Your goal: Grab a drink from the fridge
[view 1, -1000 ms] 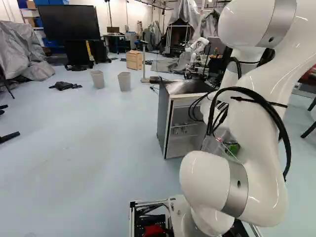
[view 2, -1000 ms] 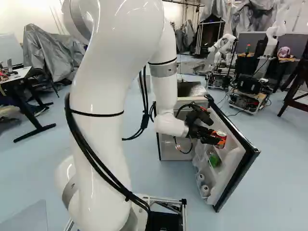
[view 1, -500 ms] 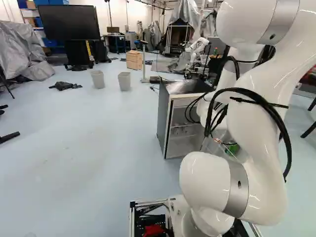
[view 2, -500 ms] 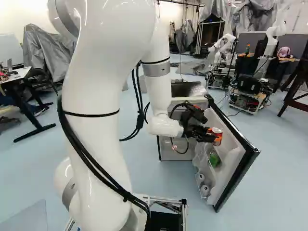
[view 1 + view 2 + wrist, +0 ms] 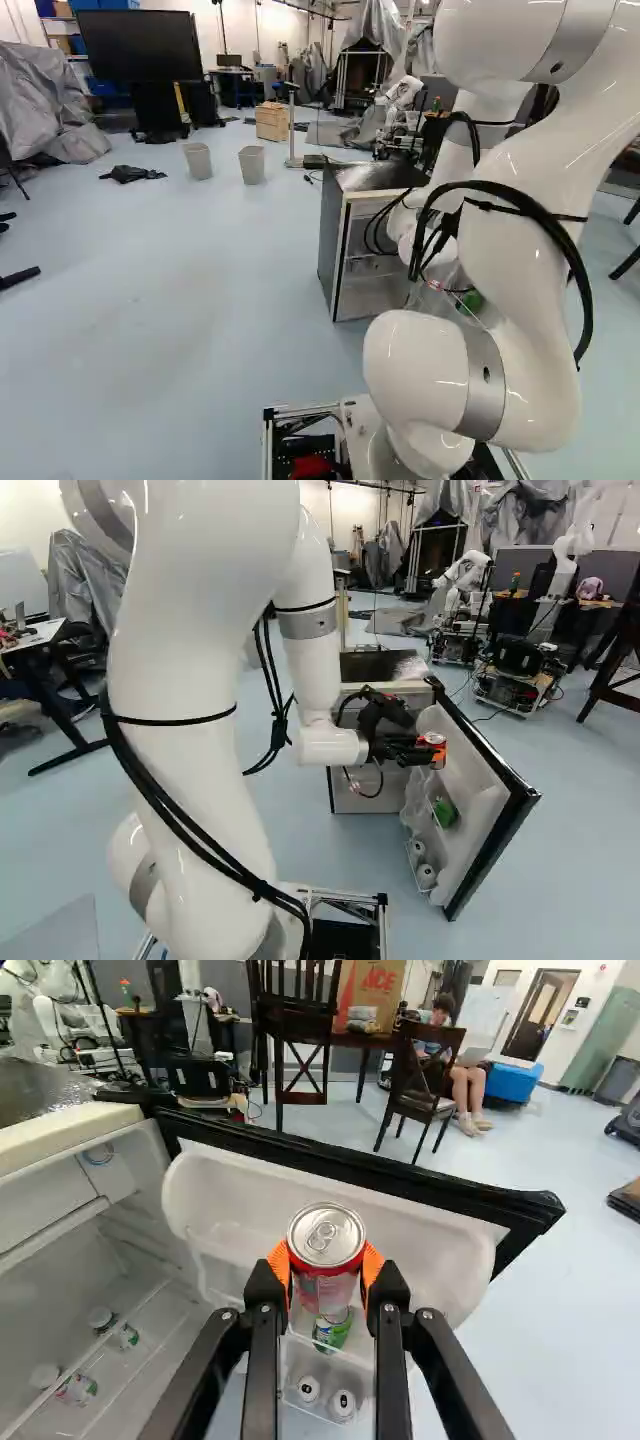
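Step, as judged: carrying off the drink. Pressure even on both pads (thin tins dent), no tilt, a slow draw away from the door before any turn.
Gripper: one, fingers parted by a can's width, closed against both its sides.
Can: red and silver, upright between them.
Green can: below the grip.
Door: open, beyond.
Fridge: beside, past the hinge.

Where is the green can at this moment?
The green can is in the rack on the inner side of the open fridge door, beyond the red can in the wrist view.
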`<state>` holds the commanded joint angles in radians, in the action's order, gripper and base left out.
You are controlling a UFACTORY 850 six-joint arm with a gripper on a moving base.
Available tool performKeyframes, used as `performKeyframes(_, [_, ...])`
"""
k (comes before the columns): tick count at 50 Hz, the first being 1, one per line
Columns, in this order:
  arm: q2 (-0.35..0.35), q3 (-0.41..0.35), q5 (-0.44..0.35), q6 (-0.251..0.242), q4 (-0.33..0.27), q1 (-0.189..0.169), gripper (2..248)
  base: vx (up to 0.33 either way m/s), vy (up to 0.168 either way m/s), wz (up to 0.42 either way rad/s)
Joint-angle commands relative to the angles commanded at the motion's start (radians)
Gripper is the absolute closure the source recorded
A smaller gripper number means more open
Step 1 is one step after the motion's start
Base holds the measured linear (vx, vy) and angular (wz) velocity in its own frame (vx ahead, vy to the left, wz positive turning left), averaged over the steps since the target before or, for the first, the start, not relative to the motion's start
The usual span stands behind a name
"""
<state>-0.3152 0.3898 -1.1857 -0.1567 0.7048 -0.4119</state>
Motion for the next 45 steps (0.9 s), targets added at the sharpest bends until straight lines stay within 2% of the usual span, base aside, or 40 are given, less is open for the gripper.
performKeyframes(15, [0.049, -0.063, -0.003, 0.000, -0.089, 0.033, 160, 0.000, 0.000, 0.000])
performKeyframes(32, [0.113, -0.142, -0.003, 0.000, -0.242, 0.073, 160, 0.000, 0.000, 0.000])
performKeyframes(45, [0.164, -0.174, 0.005, 0.000, -0.358, 0.104, 160, 0.000, 0.000, 0.000])
